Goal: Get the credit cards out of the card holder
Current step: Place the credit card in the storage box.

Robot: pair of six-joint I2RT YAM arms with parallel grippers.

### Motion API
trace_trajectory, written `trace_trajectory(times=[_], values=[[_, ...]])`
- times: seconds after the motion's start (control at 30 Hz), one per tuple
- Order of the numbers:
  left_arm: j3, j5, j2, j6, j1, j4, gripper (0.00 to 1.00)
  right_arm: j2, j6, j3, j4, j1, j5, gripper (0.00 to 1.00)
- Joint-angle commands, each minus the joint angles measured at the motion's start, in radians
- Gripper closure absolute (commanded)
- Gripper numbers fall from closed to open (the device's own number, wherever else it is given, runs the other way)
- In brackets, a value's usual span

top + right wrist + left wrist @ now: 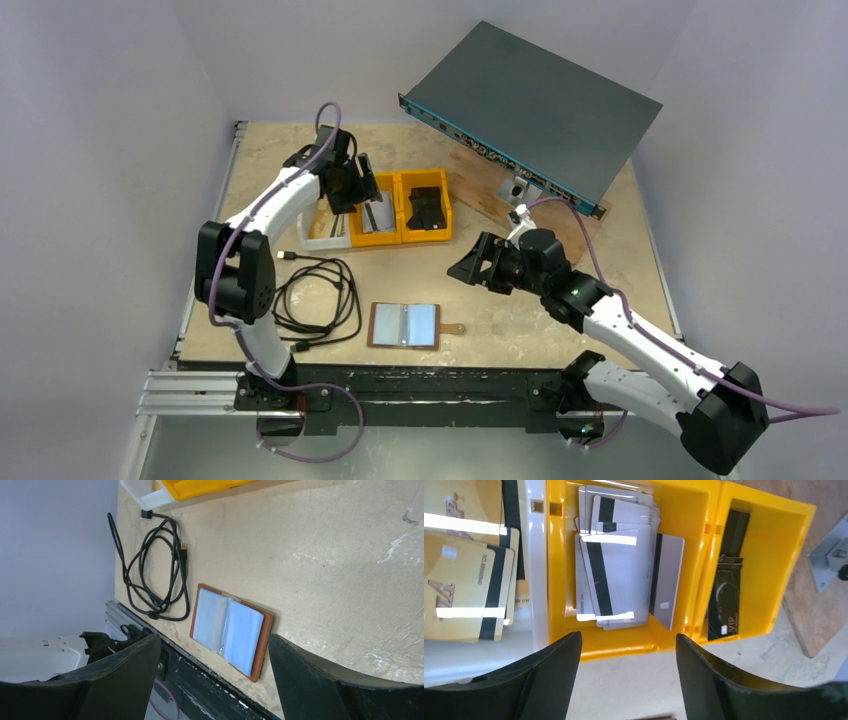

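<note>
Card holder [404, 325]: lies open and flat on the bench [560, 300], silvery-blue pockets facing up, brown edge all round, small strap tab on its right side. It is nearer the front edge than either hand, down and to the left of the right hand, well apart from both and touched by neither. Whether any pocket holds a card cannot be told.
Cable [315, 295]: black, loosely coiled, just beside the card holder on its left, nearer the front edge than the left hand.
Right hand [468, 262]: fingers apart, nothing between them. It is raised above the bench, and its wrist view takes in the open card holder and the cable.
Left hand [628, 642]: fingers apart, nothing between them. It is poised just short of the near wall of the left yellow bin.
Left yellow bin [556, 580]: directly beyond the left hand's fingertips. It holds a loose, fanned stack of credit cards [619, 575], white and grey, several showing a dark stripe.
White bin [538, 580]: to the left of the left hand, set against the left yellow bin. It holds gold cards [459, 590] with dark stripes, overlapping.
Right yellow bin [784, 555]: to the right of the left hand, joined to the left yellow bin. It holds a loose pile of black cards [724, 600].
Grey box [530, 100]: farthest back, beyond the right hand, tilted, its low front edge over a wooden board [480, 185].
</note>
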Motion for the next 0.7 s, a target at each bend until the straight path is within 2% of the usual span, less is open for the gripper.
trace_trajectory(times=[0.0, 0.1, 0.33, 0.53, 0.67], values=[[0.039, -0.015, -0.115, 0.020, 0.005, -0.055, 0.28, 0.017, -0.028, 0.049, -0.024, -0.004, 0.074, 0.20], [0.026, -0.010, -0.149, 0.024, 0.005, -0.069, 0.24, 0.029, -0.033, 0.052, -0.025, -0.003, 0.077, 0.20], [-0.046, 0.039, -0.278, 0.018, 0.003, -0.099, 0.21, 0.069, -0.036, 0.059, -0.023, -0.003, 0.081, 0.20], [-0.202, 0.104, -0.457, 0.036, -0.004, -0.087, 0.21, 0.117, -0.027, 0.072, -0.027, 0.025, 0.093, 0.20], [-0.310, 0.128, -0.567, 0.051, -0.031, -0.095, 0.21, 0.153, -0.006, 0.091, -0.035, 0.095, 0.172, 0.21]])
